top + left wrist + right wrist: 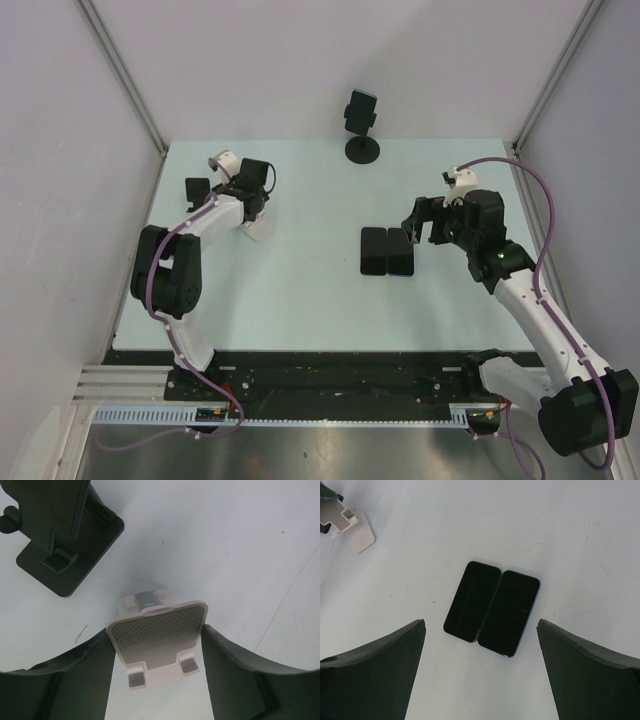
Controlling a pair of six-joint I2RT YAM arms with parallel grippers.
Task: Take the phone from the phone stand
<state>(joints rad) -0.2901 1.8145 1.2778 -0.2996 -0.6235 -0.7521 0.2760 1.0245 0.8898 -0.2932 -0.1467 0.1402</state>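
At the back middle of the table a dark phone (361, 108) sits upright in a black phone stand (362, 151) with a round base; neither gripper is near it. My left gripper (252, 212) is at the far left, and in the left wrist view its fingers (87, 675) press against both side edges of an empty white phone stand (157, 635). My right gripper (420, 228) hovers open at the right. Just ahead of the right gripper (481, 622), two dark phones (492, 607) lie flat side by side.
An empty black stand (65, 540) stands just beyond the white one, at the left edge of the table (197, 188). The flat phones (386, 250) lie mid-table. White walls and metal posts enclose the table on the left, back and right.
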